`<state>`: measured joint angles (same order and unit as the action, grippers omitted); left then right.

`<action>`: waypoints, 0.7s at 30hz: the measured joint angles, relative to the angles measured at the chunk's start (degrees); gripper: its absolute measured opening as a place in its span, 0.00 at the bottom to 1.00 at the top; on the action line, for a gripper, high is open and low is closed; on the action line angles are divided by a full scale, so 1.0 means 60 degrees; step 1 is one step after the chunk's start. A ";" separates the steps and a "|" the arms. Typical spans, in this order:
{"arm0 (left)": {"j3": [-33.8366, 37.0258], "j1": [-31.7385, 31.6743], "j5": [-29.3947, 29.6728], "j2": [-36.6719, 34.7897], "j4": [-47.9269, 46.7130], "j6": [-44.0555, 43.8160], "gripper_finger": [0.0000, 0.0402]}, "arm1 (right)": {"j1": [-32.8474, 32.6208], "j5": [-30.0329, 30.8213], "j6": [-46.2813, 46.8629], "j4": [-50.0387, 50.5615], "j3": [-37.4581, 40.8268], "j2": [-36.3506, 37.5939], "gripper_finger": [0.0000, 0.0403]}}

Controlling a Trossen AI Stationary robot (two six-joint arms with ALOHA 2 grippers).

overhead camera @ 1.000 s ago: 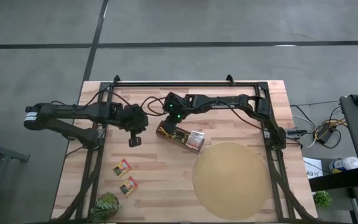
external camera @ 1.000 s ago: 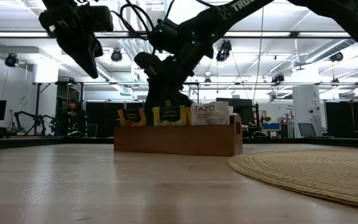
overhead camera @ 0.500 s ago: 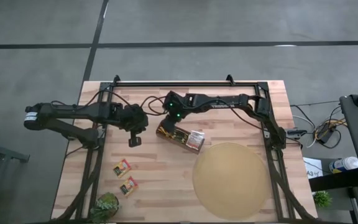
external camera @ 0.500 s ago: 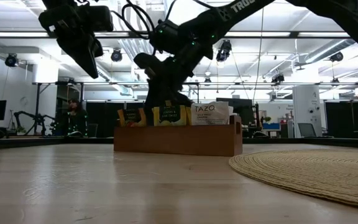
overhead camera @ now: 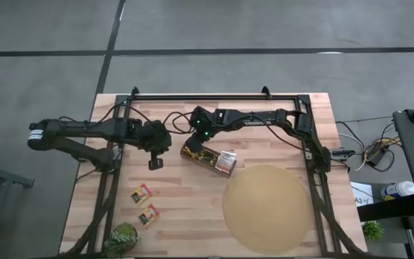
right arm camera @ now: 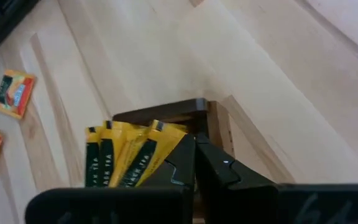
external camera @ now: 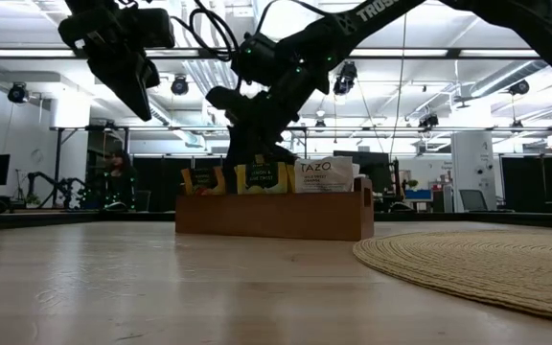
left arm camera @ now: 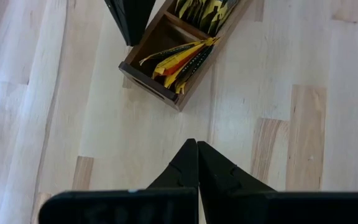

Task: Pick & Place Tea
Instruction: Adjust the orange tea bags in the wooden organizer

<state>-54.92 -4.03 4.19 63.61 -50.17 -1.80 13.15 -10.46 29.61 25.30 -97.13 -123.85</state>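
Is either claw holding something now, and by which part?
Left claw is shut on nothing, above bare table. Right claw is closed in the wooden box among yellow sachets; any grip is hidden.

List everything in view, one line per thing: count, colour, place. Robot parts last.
Wooden box: one, brown, oblong, mid-table, just off the mat's upper left edge.
Tea sachets in the box: several, green-yellow, orange-red and white, standing upright in its compartments.
Loose tea sachets: two, orange-red, flat on the table's near left part.
Round mat: one, tan, on the table's right half.
Green leafy thing: one, at the table's near left corner.
Table: one, light wood.
Left gripper: dark, shut and empty, raised above the table left of the box.
Right gripper: dark, shut among the green-yellow sachets in the box.
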 joint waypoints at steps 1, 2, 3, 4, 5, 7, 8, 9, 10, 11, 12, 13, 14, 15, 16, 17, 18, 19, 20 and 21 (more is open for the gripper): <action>0.0000 0.0000 0.0000 0.0000 0.0000 0.0007 0.00 | 0.0000 0.0027 0.0006 0.0000 0.0013 -0.0003 0.02; 0.0000 0.0000 0.0000 0.0000 -0.0002 0.0015 0.00 | -0.0002 0.0037 0.0007 -0.0002 0.0013 -0.0004 0.02; 0.0000 0.0000 0.0000 0.0000 0.0000 0.0021 0.00 | -0.0004 0.0087 0.0007 -0.0006 0.0013 -0.0004 0.02; 0.0000 0.0000 0.0000 0.0000 0.0004 0.0021 0.00 | -0.0004 0.0183 0.0007 -0.0017 0.0014 -0.0004 0.02; 0.0000 0.0000 0.0000 0.0000 0.0000 0.0024 0.00 | -0.0004 0.0241 0.0007 -0.0039 0.0027 -0.0004 0.02; 0.0000 0.0000 0.0000 0.0000 0.0000 0.0021 0.00 | -0.0004 0.0252 0.0007 -0.0033 0.0087 -0.0004 0.02; 0.0000 0.0000 0.0000 0.0000 0.0000 0.0021 0.00 | -0.0004 0.0252 0.0007 -0.0029 0.0120 -0.0004 0.02; 0.0000 0.0000 0.0000 0.0000 0.0000 0.0021 0.00 | -0.0004 0.0252 0.0007 -0.0033 0.0143 -0.0004 0.02; 0.0000 0.0001 0.0000 0.0000 0.0000 0.0022 0.00 | -0.0007 0.0248 0.0007 -0.0029 0.0158 -0.0004 0.02; 0.0000 0.0001 0.0000 0.0000 0.0000 0.0021 0.00 | -0.0007 0.0245 0.0007 -0.0032 0.0161 -0.0004 0.02; 0.0000 0.0000 0.0005 0.0000 0.0000 0.0021 0.00 | -0.0007 0.0244 0.0007 -0.0034 0.0168 -0.0004 0.02; 0.0000 0.0000 0.0016 0.0000 0.0000 0.0021 0.00 | -0.0018 0.0248 0.0007 -0.0033 0.0171 -0.0004 0.02; 0.0000 0.0000 0.0038 0.0000 0.0000 0.0025 0.00 | -0.0020 0.0247 0.0009 -0.0035 0.0173 -0.0004 0.02; 0.0000 0.0000 0.0047 0.0000 0.0000 0.0035 0.00 | -0.0022 0.0244 0.0024 -0.0035 0.0173 -0.0004 0.02; 0.0000 0.0000 0.0047 0.0000 0.0000 0.0046 0.00 | -0.0026 0.0240 0.0033 -0.0047 0.0173 -0.0004 0.02; 0.0000 0.0000 0.0051 0.0000 0.0003 0.0063 0.00 | -0.0026 0.0234 0.0036 -0.0100 0.0173 -0.0004 0.02; 0.0000 0.0004 0.0050 0.0000 0.0004 0.0068 0.00 | -0.0026 0.0211 0.0036 -0.0194 0.0173 -0.0004 0.02; 0.0000 0.0004 0.0051 0.0000 0.0006 0.0068 0.00 | -0.0026 0.0117 0.0046 -0.0333 0.0173 -0.0004 0.02; 0.0000 0.0004 0.0053 0.0000 0.0009 0.0065 0.00 | -0.0026 -0.0037 0.0076 -0.0454 0.0157 -0.0004 0.02; 0.0000 0.0002 0.0061 0.0000 0.0013 0.0061 0.00 | -0.0027 -0.0198 0.0086 -0.0463 0.0074 -0.0004 0.02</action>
<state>-54.92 -4.02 4.55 63.61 -50.09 -1.43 12.98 -11.65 30.12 22.52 -96.69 -123.87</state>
